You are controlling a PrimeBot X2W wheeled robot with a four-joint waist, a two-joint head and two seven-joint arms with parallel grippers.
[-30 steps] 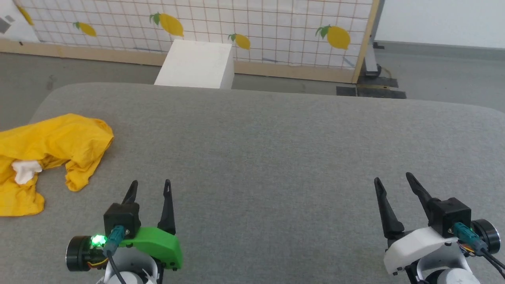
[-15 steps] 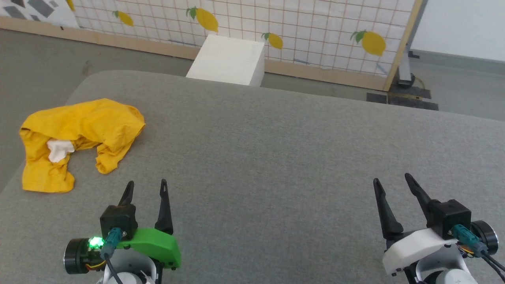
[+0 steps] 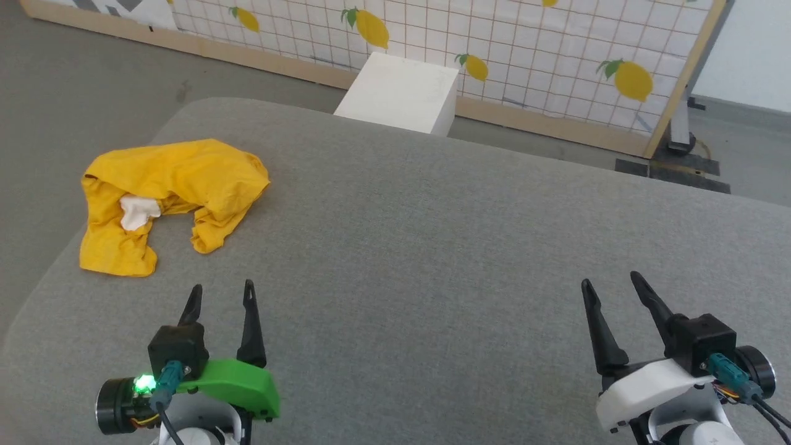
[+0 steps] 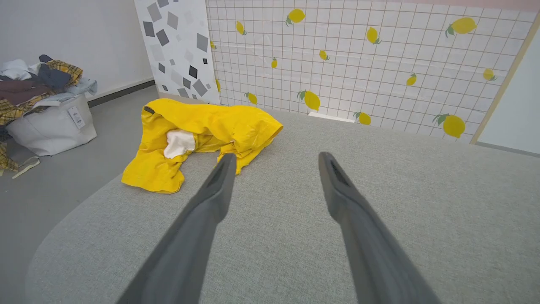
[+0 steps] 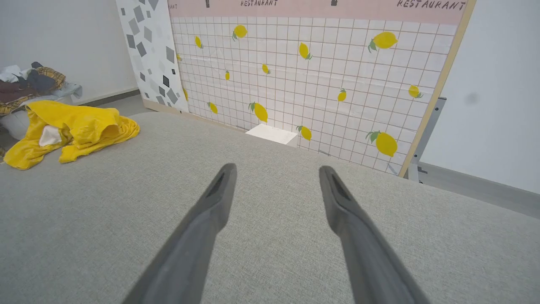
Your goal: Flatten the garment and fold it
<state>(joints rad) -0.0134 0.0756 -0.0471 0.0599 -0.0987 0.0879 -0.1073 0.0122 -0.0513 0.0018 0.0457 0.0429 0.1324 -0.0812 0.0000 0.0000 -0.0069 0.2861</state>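
Garment (image 3: pixel 185 179) crumpled nr table (image 3: pixel 432 247) edge, box (image 3: pixel 401 93) beyond.

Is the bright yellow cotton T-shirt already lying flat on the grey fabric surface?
No, the bright yellow cotton T-shirt lies crumpled in a heap.

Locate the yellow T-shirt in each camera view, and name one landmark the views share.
Head view: T-shirt at upper left, crumpled on the grey surface.
Left wrist view: T-shirt left of centre, upper half.
Right wrist view: T-shirt at the far left, mid-height.
Shared landmark: the lemon-print panel behind the surface.
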